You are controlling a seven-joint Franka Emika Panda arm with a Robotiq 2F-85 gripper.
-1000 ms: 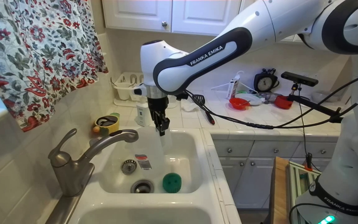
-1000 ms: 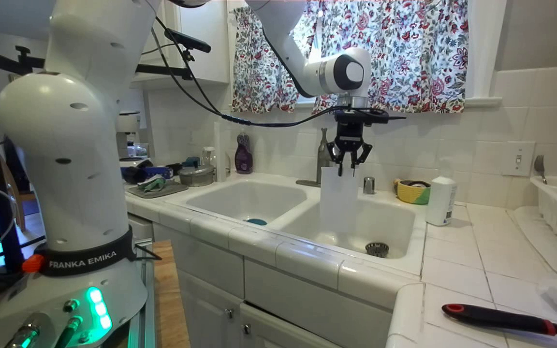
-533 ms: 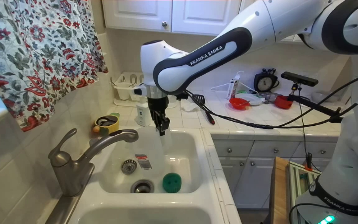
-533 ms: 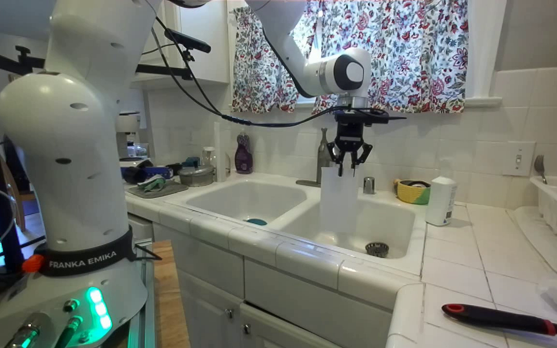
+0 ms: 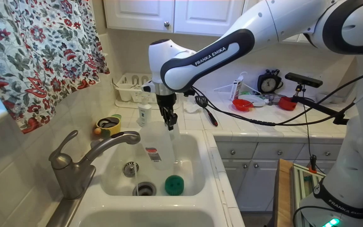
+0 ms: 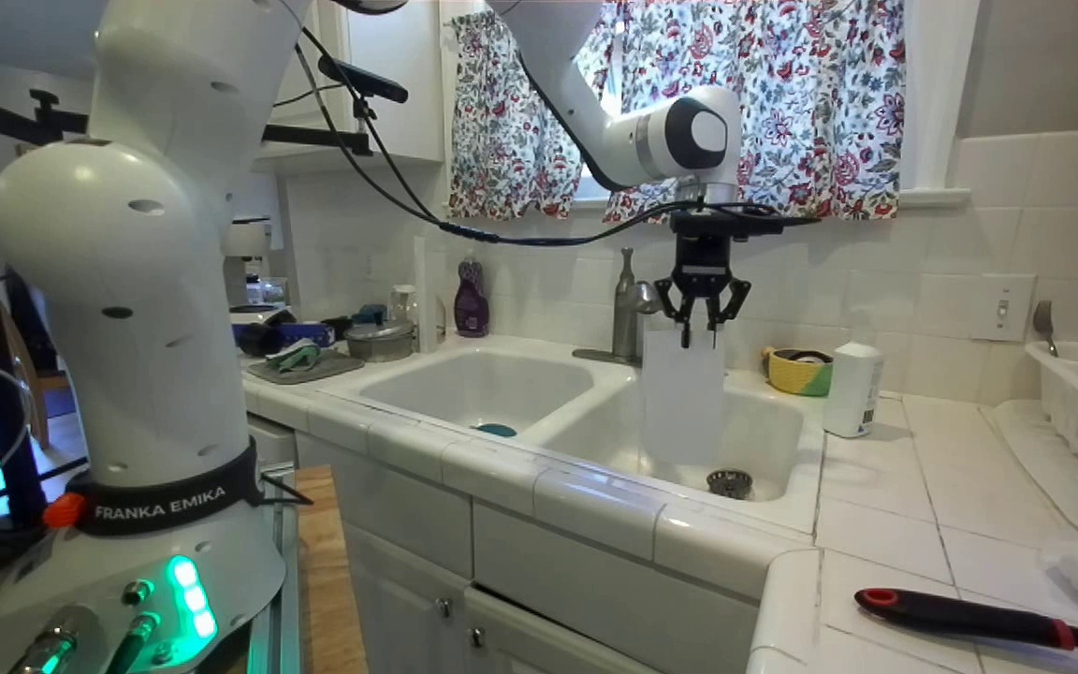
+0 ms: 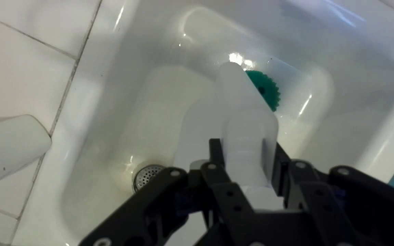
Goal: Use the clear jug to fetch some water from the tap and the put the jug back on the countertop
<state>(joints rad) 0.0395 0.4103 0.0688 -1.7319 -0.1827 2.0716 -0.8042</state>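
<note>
A: Gripper (image 7: 248, 159)?

B: Clamped on the clear jug (image 5: 159, 145), jaws pressed to either side of its upper part. Handle or wall, can't tell.

A: Jug's whereabouts?

B: Over the sink basin (image 5: 192, 151), close to upright, near the tap (image 5: 95, 154) and just beside its water stream (image 5: 137, 176), which falls toward the drain (image 5: 144, 189).

A: Step in hand?

B: My reading: 2 moves left, the carry and the set-down on the countertop (image 6: 881, 482). Water level not readable through the hazy side; if the fill is short, the jug should go under the stream first.

A: Doing it well?

B: Straight up, slow, no tilting, until the base clears the basin rim. A full jug would likely swing from so high a pinch; pause, let it settle. Then across, to a spot apart from the white bottle (image 6: 855, 388), so the base doesn't knock it.

A: Set-down?

B: Lower until the base sits flat, then release and back off upward. Tap would want turning off too, though the task doesn't ask.
</note>
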